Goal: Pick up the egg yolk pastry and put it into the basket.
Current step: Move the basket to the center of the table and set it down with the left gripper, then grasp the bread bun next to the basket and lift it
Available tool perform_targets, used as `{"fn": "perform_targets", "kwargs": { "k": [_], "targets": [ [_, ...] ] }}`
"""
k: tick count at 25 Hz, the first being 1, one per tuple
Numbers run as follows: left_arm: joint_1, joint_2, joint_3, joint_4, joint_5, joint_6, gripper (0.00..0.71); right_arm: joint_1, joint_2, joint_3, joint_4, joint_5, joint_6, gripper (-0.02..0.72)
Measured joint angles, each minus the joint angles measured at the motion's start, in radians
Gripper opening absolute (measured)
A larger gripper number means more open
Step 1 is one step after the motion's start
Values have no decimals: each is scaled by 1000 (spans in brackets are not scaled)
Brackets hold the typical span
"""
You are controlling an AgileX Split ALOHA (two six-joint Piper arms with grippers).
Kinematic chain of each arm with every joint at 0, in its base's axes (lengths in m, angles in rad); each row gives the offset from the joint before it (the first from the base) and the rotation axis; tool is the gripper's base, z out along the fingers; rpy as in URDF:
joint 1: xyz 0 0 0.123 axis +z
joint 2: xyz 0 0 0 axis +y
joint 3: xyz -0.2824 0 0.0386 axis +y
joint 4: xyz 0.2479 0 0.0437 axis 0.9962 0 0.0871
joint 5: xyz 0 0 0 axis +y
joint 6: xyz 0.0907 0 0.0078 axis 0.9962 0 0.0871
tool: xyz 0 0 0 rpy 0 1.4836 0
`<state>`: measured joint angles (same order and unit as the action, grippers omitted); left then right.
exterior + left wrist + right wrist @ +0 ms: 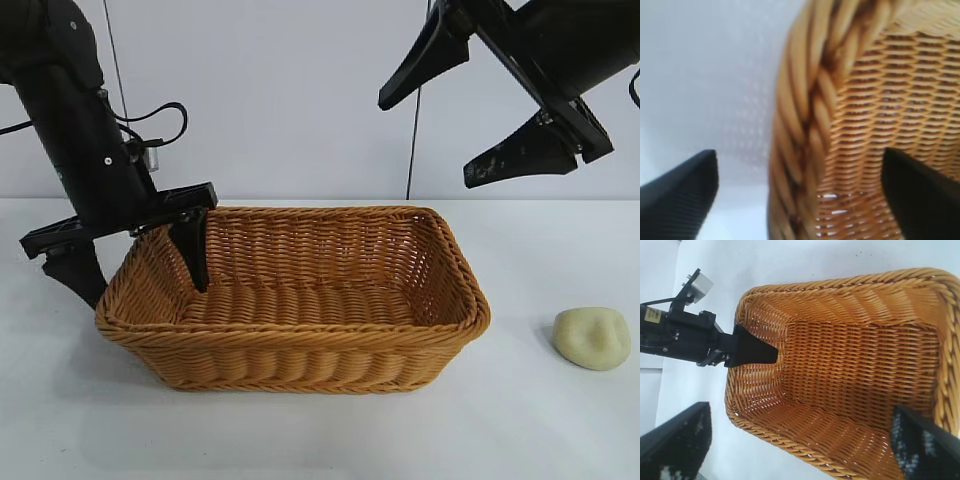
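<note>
The egg yolk pastry is a pale yellow-cream lump with a dented top. It lies on the white table to the right of the basket, apart from it. The orange-brown wicker basket holds no pastry. My left gripper is open and straddles the basket's left wall, one finger inside and one outside. The braided rim runs between its fingertips in the left wrist view. My right gripper is open and empty, raised high above the basket's right end, well above and left of the pastry. The right wrist view looks down into the basket.
The white table runs around the basket, with a pale wall behind. The left arm's finger shows inside the basket's far end in the right wrist view. The pastry does not show in either wrist view.
</note>
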<state>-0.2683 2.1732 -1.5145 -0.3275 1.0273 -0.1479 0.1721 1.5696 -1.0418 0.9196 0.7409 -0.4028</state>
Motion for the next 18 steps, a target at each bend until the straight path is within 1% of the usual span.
{"fn": "perform_targets", "kwargs": {
  "k": [5, 8, 13, 16, 18],
  "targets": [
    [0, -9, -107, 26, 116, 0, 692, 0, 0, 0, 0, 0, 2, 689],
    [0, -39, -201, 79, 164, 0, 692, 0, 0, 0, 0, 0, 2, 689],
    [0, -91, -321, 195, 177, 1, 694, 0, 0, 0, 0, 0, 2, 689],
    [4, -92, -346, 210, 179, 1, 694, 0, 0, 0, 0, 0, 2, 689],
    [15, -92, -347, 210, 180, 3, 694, 0, 0, 0, 0, 0, 2, 689]
  ]
}}
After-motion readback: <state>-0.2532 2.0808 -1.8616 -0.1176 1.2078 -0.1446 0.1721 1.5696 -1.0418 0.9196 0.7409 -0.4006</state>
